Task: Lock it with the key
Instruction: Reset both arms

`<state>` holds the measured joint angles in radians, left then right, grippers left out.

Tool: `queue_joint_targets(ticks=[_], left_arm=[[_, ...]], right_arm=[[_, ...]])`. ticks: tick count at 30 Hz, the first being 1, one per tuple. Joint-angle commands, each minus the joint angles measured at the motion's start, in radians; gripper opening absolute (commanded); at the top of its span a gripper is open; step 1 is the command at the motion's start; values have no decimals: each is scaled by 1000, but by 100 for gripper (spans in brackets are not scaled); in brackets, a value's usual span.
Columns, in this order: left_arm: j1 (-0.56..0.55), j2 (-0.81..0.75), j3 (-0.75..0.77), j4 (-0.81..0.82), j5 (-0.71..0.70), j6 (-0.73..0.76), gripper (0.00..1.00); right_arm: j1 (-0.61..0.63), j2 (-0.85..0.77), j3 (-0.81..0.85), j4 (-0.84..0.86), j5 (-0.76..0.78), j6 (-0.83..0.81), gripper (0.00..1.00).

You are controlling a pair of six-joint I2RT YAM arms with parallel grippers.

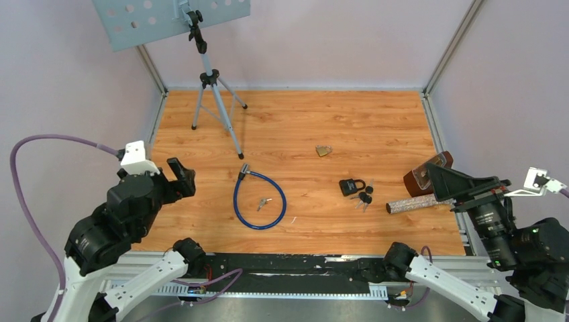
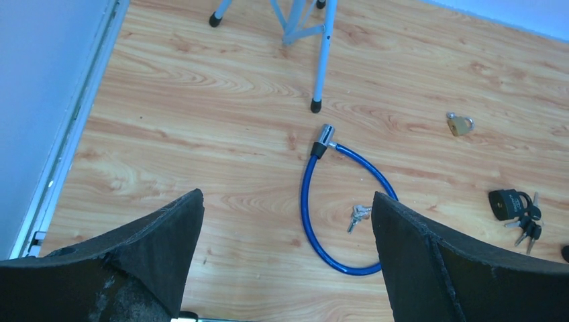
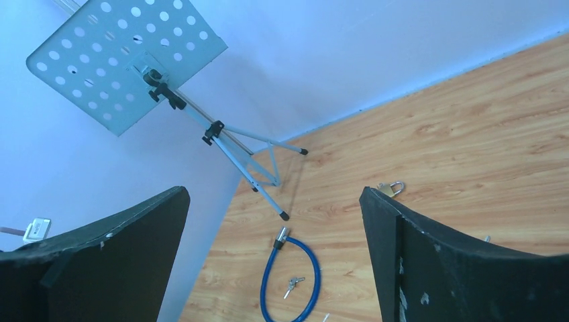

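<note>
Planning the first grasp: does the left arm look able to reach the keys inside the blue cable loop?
Probably yes: the left tool is open, and nothing covers the keys inside the blue cable lock.

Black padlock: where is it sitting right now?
In the top view, the black padlock lies right of centre, its keys beside it, between the blue cable lock and the glittery tube.

The table (image 1: 322, 127) under me is smooth wood-grain board with a soft sheen. The cable lock (image 2: 303, 201) wears glossy blue plastic, its end bare metal. The small padlock (image 2: 459, 124) looks brassy, the black padlock (image 2: 502, 203) matt. My left fingers (image 2: 154, 248) are matt black, rough and scuffed.
</note>
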<state>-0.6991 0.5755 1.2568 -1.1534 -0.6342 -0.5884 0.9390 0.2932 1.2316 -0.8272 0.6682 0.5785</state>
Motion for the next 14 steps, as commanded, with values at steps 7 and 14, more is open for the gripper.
queue_joint_targets(ticks=[7, 14], left_arm=[[0, -57, 73, -51, -50, 30, 100], [1, -52, 80, -72, -85, 20, 100]], right_arm=[[0, -2, 37, -44, -15, -69, 100], [0, -5, 34, -41, 12, -74, 100]])
